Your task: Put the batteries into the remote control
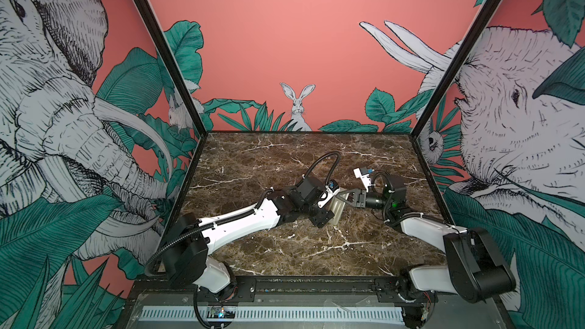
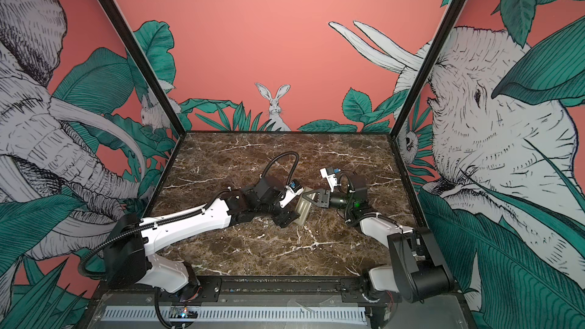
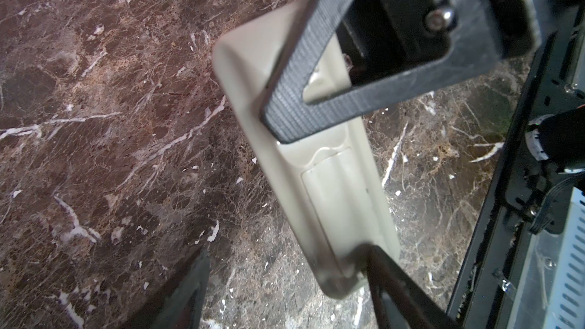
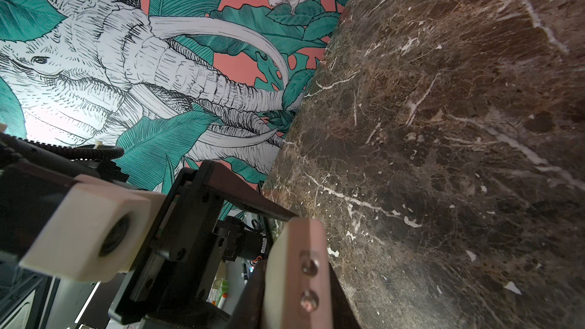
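Left fingers [image 3: 395,289] flank beige, back-up remote control [image 3: 332,191].

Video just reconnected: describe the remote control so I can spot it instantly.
Find the middle of the brown marble table. The remote control is the slim bar, plain back up, between the fingers of the right gripper. It is the only beige thing among black-and-white robot parts.

The remote control [image 3: 319,166] — slim, grey-beige back up, its cover panel seemingly shut — sits near the middle of the worktop [image 3: 126,121].
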You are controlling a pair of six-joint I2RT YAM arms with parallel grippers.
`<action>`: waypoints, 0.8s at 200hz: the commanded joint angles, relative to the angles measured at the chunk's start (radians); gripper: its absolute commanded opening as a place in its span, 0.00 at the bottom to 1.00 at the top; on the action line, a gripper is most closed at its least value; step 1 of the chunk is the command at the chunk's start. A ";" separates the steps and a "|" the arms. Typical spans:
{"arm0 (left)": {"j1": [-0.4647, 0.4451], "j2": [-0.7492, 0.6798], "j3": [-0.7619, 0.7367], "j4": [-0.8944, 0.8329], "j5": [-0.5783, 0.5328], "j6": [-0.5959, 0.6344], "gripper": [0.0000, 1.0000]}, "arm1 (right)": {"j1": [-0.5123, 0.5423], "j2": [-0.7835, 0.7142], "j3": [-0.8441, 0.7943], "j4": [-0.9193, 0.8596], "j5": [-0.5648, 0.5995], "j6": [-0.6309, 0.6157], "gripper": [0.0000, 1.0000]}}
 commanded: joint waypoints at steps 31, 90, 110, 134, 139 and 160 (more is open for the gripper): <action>0.008 0.045 -0.016 -0.023 -0.044 0.015 0.78 | 0.009 -0.014 0.028 0.140 -0.039 0.071 0.00; 0.009 0.041 -0.006 -0.003 -0.030 0.003 0.79 | 0.009 0.007 0.009 0.209 -0.044 0.108 0.00; 0.012 0.016 -0.007 -0.001 -0.013 -0.002 0.79 | 0.008 0.003 0.011 0.191 -0.042 0.091 0.00; 0.025 -0.035 -0.033 0.035 0.023 -0.025 0.79 | 0.009 -0.005 0.015 0.147 -0.037 0.058 0.00; 0.027 -0.046 -0.040 0.042 0.024 -0.028 0.79 | 0.008 -0.007 0.016 0.135 -0.036 0.051 0.00; 0.029 -0.072 -0.049 0.050 0.014 -0.038 0.79 | 0.009 -0.019 0.023 0.085 -0.028 0.018 0.00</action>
